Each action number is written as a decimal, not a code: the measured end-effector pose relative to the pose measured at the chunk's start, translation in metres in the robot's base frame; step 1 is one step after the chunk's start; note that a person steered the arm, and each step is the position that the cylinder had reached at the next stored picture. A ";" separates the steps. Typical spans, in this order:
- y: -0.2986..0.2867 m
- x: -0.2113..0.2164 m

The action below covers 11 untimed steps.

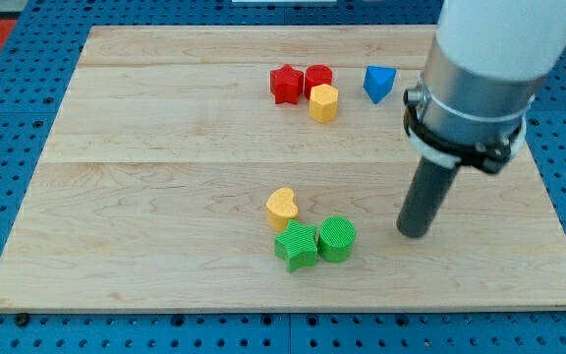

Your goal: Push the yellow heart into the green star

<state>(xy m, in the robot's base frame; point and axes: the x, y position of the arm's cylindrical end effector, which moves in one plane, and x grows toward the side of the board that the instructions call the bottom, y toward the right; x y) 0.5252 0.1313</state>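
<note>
The yellow heart point(282, 207) lies on the wooden board just above the green star point(297, 245), touching or nearly touching it. A green cylinder point(337, 238) sits against the star's right side. My tip point(413, 233) rests on the board to the right of the green cylinder, well apart from the heart and the star.
Near the view's top are a red star point(285, 84), a red cylinder point(317, 78), a yellow hexagonal block point(323, 102) and a blue triangular block point(379, 83). The board point(145, 197) lies on a blue perforated surface. The arm's wide grey body hangs at the upper right.
</note>
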 end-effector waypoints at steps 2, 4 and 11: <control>-0.099 -0.015; -0.147 -0.080; -0.131 -0.039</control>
<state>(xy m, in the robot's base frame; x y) 0.4861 -0.0001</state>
